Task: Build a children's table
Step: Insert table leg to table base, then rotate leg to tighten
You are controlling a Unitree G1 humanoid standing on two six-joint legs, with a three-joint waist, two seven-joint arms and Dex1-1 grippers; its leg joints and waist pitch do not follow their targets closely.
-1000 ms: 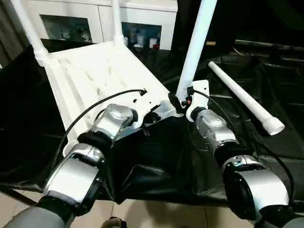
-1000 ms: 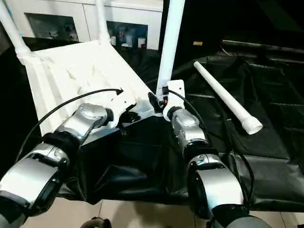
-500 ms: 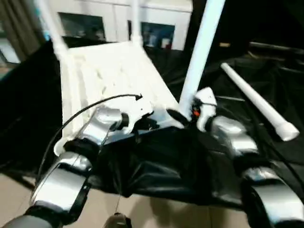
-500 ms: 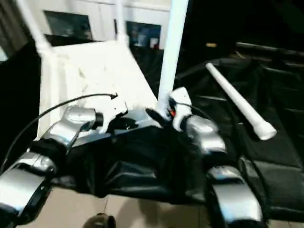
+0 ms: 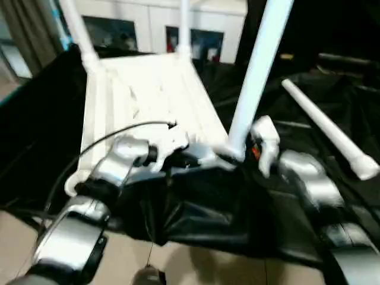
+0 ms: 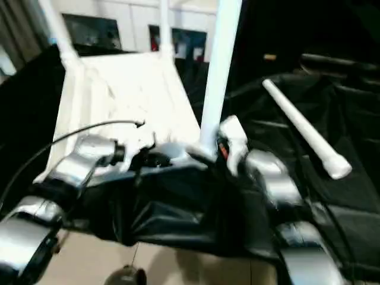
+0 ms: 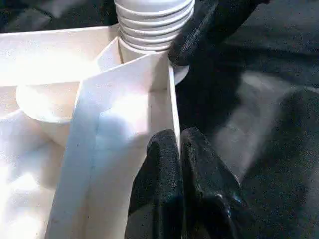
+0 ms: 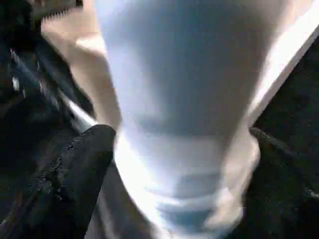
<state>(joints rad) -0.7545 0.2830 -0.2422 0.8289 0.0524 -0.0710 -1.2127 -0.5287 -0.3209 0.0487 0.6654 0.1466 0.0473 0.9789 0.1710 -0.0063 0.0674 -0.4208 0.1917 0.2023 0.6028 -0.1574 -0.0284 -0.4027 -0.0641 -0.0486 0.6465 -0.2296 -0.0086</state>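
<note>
Silver forearms (image 5: 116, 169), black cables (image 5: 113, 135), black fingers (image 7: 162, 189)

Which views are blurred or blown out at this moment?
Both eye views are motion-smeared, forearms and loose leg soft-edged. Right wrist view is heavily blurred: the upright leg sits between soft dark fingers. Left wrist view is sharp, but the white tabletop rim glares near-white beside the left gripper.

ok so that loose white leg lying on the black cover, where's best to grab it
Take the loose leg on its plain round shaft near the middle, away from the threaded collar at its near end. It lies flat on the black cover, so come from above with the fingers straddling the tube across its length.
</note>
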